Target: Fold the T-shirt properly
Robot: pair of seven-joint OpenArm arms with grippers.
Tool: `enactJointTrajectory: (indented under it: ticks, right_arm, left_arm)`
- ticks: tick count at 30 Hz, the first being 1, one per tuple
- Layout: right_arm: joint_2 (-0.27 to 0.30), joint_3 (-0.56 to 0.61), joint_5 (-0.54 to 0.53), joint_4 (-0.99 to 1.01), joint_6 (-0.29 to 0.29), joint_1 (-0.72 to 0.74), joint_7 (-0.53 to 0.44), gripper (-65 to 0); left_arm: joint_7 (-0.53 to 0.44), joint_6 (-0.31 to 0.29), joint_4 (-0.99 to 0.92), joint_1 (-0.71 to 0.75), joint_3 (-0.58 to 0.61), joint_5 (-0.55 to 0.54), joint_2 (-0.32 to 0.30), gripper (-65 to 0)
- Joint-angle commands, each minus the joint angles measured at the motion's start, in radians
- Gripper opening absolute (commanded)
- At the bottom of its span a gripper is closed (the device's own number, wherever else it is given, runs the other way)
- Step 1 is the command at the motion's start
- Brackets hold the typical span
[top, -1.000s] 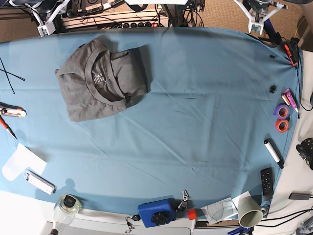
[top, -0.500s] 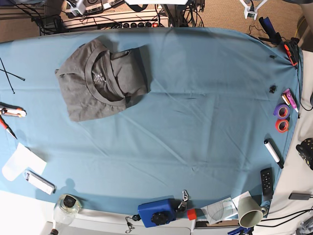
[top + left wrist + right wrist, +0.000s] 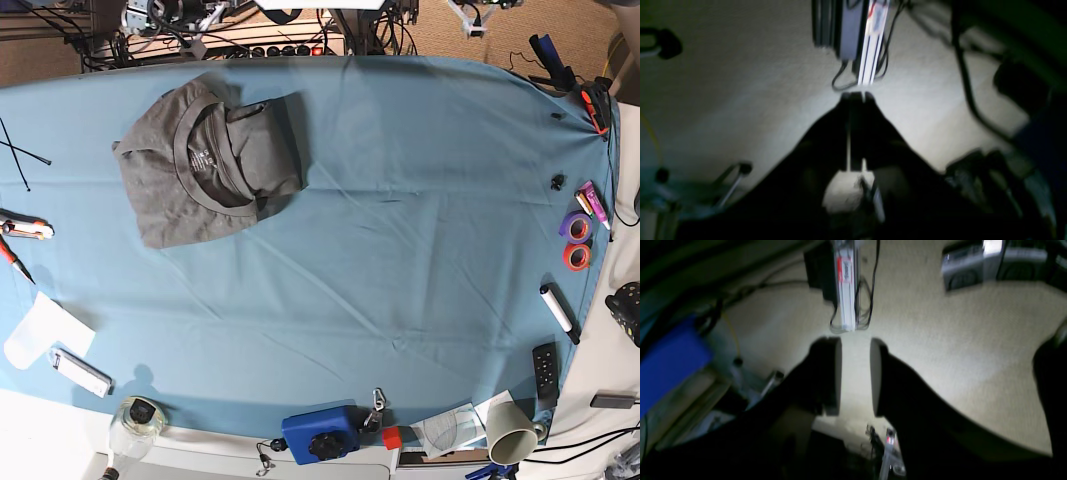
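Blue table cloth (image 3: pixel 400 260) covered most of table. Charcoal T-shirt (image 3: pixel 205 165) lay bunched, folded over, on cloth's far left area, collar facing up. Left gripper (image 3: pixel 857 97) clenched, nothing between jaws, over beige carpet. Right gripper (image 3: pixel 856 373) parted, grasping nothing, likewise off table.

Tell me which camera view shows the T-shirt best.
The base view: the T-shirt lies bunched on the blue cloth, whole and unobstructed, collar facing up. Both wrist views show only floor, cables, other equipment and their own gripper, no shirt at all.
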State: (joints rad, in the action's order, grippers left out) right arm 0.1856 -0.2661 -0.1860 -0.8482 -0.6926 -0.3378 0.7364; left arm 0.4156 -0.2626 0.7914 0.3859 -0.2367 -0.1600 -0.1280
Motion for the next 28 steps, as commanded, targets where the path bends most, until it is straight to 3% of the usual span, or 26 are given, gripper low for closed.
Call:
enactJointTrajectory:
  ticks: [1, 6, 9, 13, 21, 28]
  right_arm:
    - [0.012, -0.003, 0.017, 0.025, -0.006, 0.019, -0.040, -49.4]
    - [0.017, 0.003, 0.174, 0.218, -0.005, 0.128, -0.327, -49.4]
    - [0.033, 0.046, 0.215, 0.329, 0.098, 0.199, -0.425, -49.4]
    - [0.056, 0.149, 0.240, 0.405, 0.206, 0.263, -0.509, -49.4]
    - [0.076, 0.293, 0.235, 0.404, 0.219, 0.294, -0.528, -49.4]
    - [0.075, 0.319, 0.219, 0.404, 0.219, 0.294, -0.530, -49.4]
  left_arm:
    - [-0.042, -0.005, -0.037, -0.009, -0.002, 0.021, -0.004, -65.0]
    - [-0.295, 0.053, -0.225, -0.084, -0.002, 0.130, -0.002, -65.0]
    - [-0.380, 0.087, -0.293, -0.110, -0.002, 0.142, 0.003, -65.0]
    - [-0.427, 0.089, -0.301, -0.118, -0.002, 0.141, 0.018, -65.0]
    - [-0.432, 0.079, -0.282, -0.117, -0.002, 0.142, 0.037, -65.0]
    - [-0.442, 0.079, -0.282, -0.117, -0.002, 0.142, 0.036, -65.0]
